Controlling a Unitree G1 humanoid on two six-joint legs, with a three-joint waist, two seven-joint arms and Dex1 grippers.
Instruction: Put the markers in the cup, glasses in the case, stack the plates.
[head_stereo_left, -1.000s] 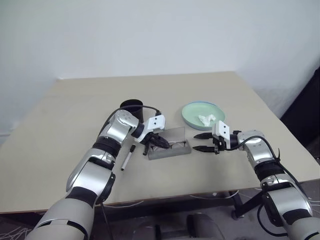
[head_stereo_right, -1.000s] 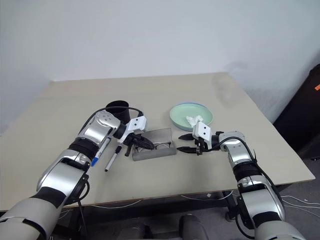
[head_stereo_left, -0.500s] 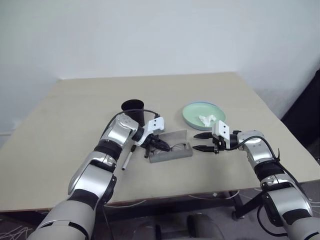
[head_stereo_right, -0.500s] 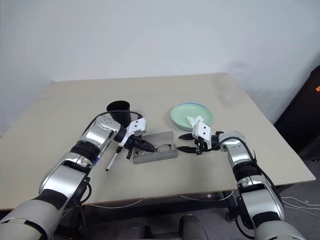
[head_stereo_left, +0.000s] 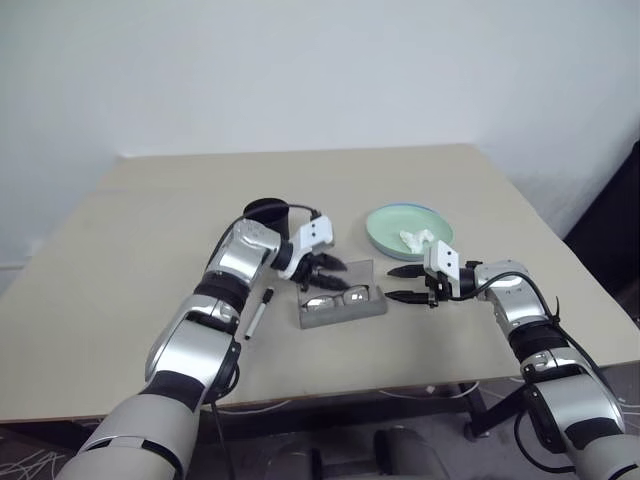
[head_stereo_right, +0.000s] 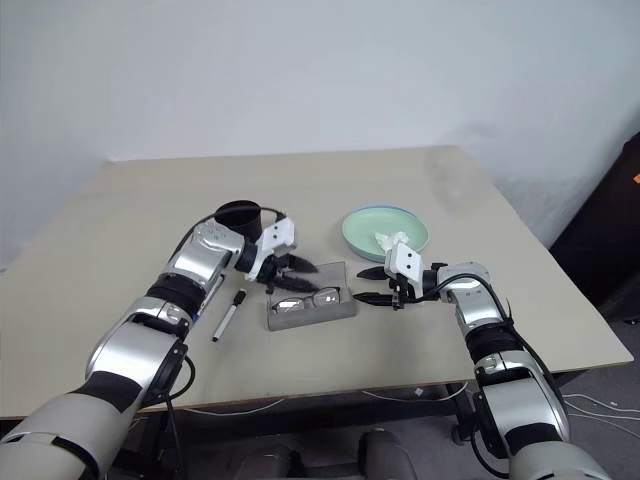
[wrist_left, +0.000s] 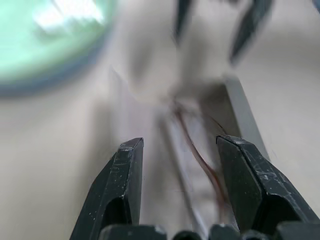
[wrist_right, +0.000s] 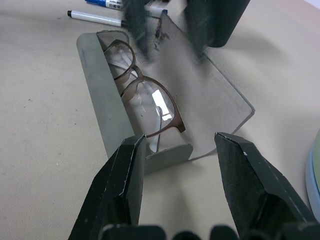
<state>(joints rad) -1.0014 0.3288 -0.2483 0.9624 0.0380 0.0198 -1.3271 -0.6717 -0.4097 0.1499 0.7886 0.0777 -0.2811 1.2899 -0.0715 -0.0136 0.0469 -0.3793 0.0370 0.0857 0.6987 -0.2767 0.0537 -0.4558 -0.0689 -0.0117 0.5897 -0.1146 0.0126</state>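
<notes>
Glasses (head_stereo_right: 305, 297) are lying inside the open grey case (head_stereo_right: 311, 309), lenses facing the bench's near edge, with the lid (wrist_right: 200, 95) leaning back behind them. The left pincer (head_stereo_right: 292, 267) is hovering just above the lid's far left end, its two black fingers standing apart and gripping nothing. The right pincer (head_stereo_right: 372, 284) is waiting just beside the case's right end, apart from it, its fingers likewise spread and empty, pointing toward the case. Outward from the left pincer, the black cup (head_stereo_right: 239, 218) is standing upright behind the left wrist. A black-capped marker (head_stereo_right: 228, 316) is lying on the bench (head_stereo_right: 420, 345) to the left of the case, and a blue-capped marker (wrist_right: 102, 2) is lying just beyond it. Outward from the right pincer, a pale green plate (head_stereo_right: 386, 229) is sitting behind it, resting on a light blue plate whose rim is showing beneath, and carrying a crumpled white tissue (head_stereo_right: 387, 240).
</notes>
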